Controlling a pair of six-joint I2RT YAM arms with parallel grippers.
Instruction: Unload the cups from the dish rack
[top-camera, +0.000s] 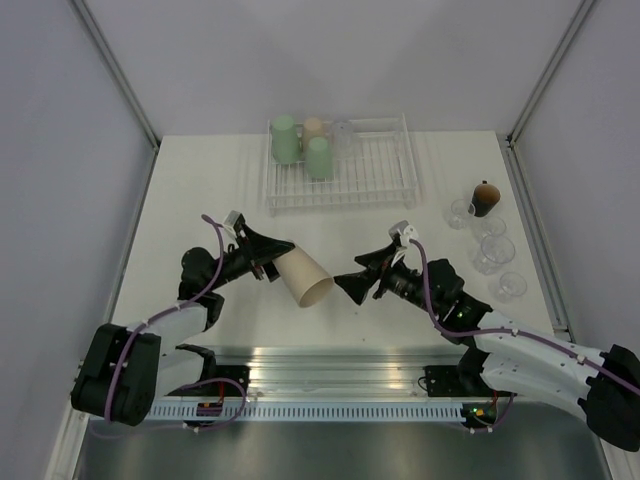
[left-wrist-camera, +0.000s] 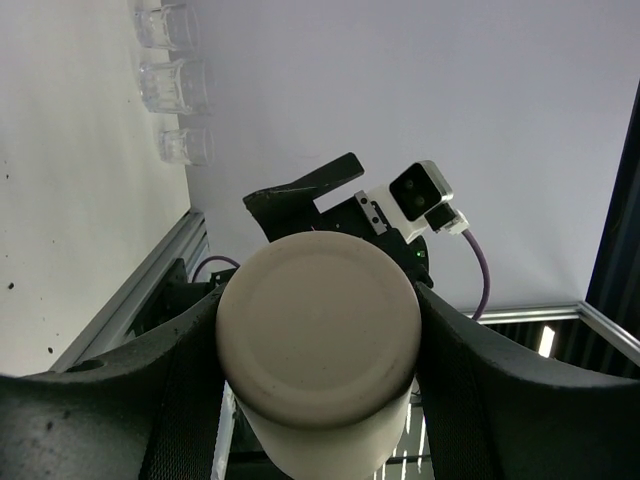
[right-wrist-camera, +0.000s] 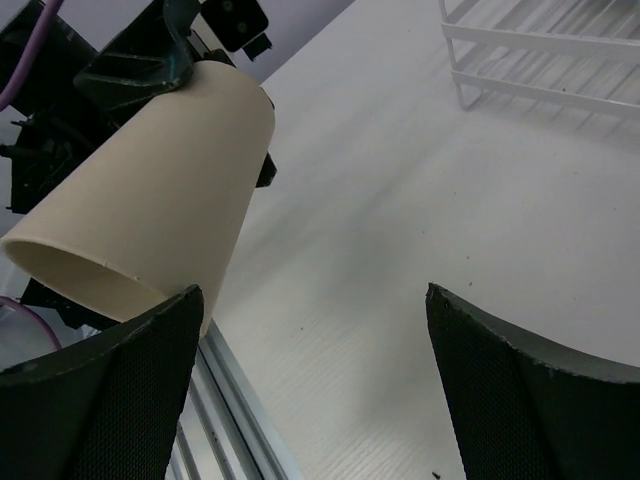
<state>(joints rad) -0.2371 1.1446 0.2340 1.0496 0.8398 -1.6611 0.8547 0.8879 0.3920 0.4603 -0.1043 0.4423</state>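
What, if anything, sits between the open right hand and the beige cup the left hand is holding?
Nothing visible: only open space separates the right hand from the beige cup in the left hand.

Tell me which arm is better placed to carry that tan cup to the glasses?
Probably the right: the right gripper stands open facing the tan cup, nearer the glasses; the left gripper holds it.

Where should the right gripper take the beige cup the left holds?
Probably the beige cup by its wide rim end, from the right: the left gripper clamps its narrow base and the mouth points at the open right gripper, leaving that half free.
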